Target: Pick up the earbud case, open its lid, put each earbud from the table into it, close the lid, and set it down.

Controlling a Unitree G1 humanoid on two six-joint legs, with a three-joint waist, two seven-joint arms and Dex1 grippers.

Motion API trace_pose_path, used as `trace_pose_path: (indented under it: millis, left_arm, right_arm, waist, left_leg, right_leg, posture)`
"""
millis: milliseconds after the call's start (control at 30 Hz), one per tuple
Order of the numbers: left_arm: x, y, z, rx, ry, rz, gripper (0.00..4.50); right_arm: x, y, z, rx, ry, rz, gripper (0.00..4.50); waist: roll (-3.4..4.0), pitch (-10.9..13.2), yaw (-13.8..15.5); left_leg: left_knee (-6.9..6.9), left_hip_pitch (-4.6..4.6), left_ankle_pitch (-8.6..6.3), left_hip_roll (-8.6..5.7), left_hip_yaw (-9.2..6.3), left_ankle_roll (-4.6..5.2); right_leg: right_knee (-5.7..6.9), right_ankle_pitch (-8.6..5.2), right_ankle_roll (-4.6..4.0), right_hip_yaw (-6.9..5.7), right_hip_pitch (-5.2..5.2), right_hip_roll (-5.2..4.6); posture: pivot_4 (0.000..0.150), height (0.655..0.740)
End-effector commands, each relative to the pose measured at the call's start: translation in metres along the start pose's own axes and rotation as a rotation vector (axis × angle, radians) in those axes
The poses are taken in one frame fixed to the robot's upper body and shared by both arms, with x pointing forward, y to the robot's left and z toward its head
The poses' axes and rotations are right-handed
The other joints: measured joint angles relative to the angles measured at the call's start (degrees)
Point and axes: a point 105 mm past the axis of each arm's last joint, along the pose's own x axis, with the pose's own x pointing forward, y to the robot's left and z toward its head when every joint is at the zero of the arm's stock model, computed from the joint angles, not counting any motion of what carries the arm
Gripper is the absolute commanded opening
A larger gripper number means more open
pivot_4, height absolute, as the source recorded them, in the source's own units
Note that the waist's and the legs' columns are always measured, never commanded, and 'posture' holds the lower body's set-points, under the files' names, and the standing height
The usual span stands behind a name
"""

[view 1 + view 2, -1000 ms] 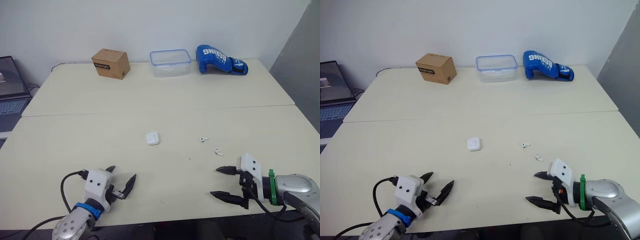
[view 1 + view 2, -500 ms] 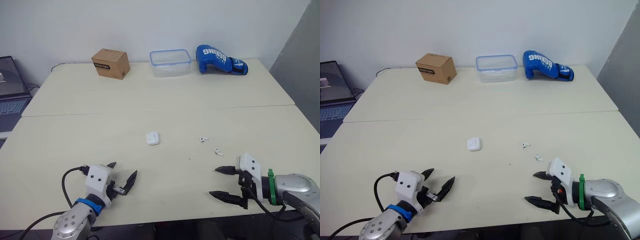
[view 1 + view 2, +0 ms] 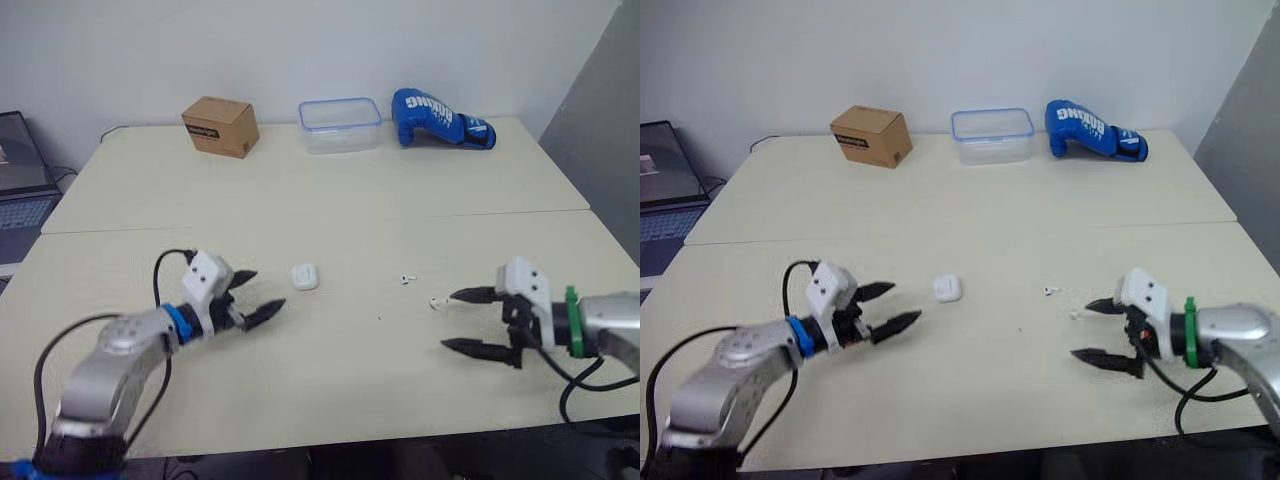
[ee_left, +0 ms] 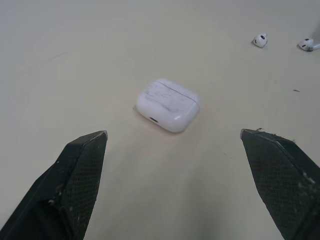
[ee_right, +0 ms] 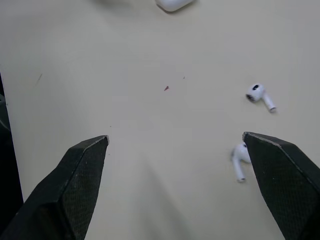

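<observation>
Left tool (image 3: 263, 292) nearer glossy rounded case (image 3: 305, 277)

Indoor test room, lab- or office-like. A far table (image 3: 320, 180) and a near table (image 3: 350, 380), both plain cream, stand pushed together before a bare white wall (image 3: 300, 50). An open laptop (image 3: 20, 200) sits at far left. Assorted props line the far edge: cardboard box (image 3: 220, 126), clear plastic container (image 3: 340, 125), blue boxing glove (image 3: 440, 118).
</observation>
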Motion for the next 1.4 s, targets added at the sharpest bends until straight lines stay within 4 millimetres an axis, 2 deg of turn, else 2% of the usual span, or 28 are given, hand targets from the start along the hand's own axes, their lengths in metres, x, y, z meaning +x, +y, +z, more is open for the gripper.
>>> trace_pose_path:
  millis: [33,300,567,933,1167,1400]
  left_arm:
    - [0.009,0.009,0.005,0.071,0.003,-0.109,4.46]
    - [0.04,0.013,0.002,0.209,0.063,-0.347,4.46]
    - [0.072,0.033,0.006,0.313,0.071,-0.353,4.46]
    - [0.072,0.028,-0.004,0.296,0.107,-0.453,4.46]
    - [0.067,0.03,-0.013,0.337,0.162,-0.454,4.46]
    - [0.075,0.031,-0.011,0.339,0.157,-0.435,4.46]
  right_arm:
    - [-0.015,-0.009,0.025,-0.095,-0.016,0.015,4.5]
    - [-0.022,-0.017,0.05,-0.195,-0.004,0.049,4.5]
    - [-0.026,-0.013,0.053,-0.208,0.025,0.045,4.5]
    - [-0.029,-0.009,0.054,-0.209,0.033,0.022,4.5]
    - [-0.028,-0.01,0.053,-0.207,0.038,0.022,4.5]
    - [-0.028,-0.009,0.049,-0.202,0.045,0.024,4.5]
  waist:
    - [0.02,0.0,-0.2]
    - [0.01,0.0,-0.8]
    - [-0.02,0.0,-1.1]
    - [-0.02,0.0,-1.3]
    - [-0.02,0.0,-1.3]
    - [-0.02,0.0,-1.3]
  left_leg:
    - [0.0,-0.05,0.08,-0.02,0.03,-0.14]
    - [0.03,-0.09,0.1,-0.01,0.02,-0.18]
    - [0.08,-0.13,0.11,-0.03,0.01,-0.19]
    - [0.14,-0.11,0.11,-0.03,-0.02,-0.18]
    - [0.15,-0.12,0.12,-0.03,-0.03,-0.19]
    - [0.16,-0.11,0.12,-0.04,-0.02,-0.18]
  right_leg:
    - [0.01,0.0,0.0,0.01,-0.07,-0.01]
    - [0.06,0.0,0.0,0.0,-0.09,-0.03]
    - [0.09,0.01,0.02,-0.01,-0.12,-0.03]
    - [0.23,0.01,0.02,-0.02,-0.14,-0.02]
    - [0.22,0.01,0.02,-0.02,-0.14,-0.03]
    - [0.25,0.01,0.03,-0.02,-0.14,-0.03]
  posture:
    - [0.15,0.74]
    - [0.15,0.74]
    - [0.15,0.74]
    - [0.15,0.74]
    - [0.15,0.74]
    - [0.15,0.74]
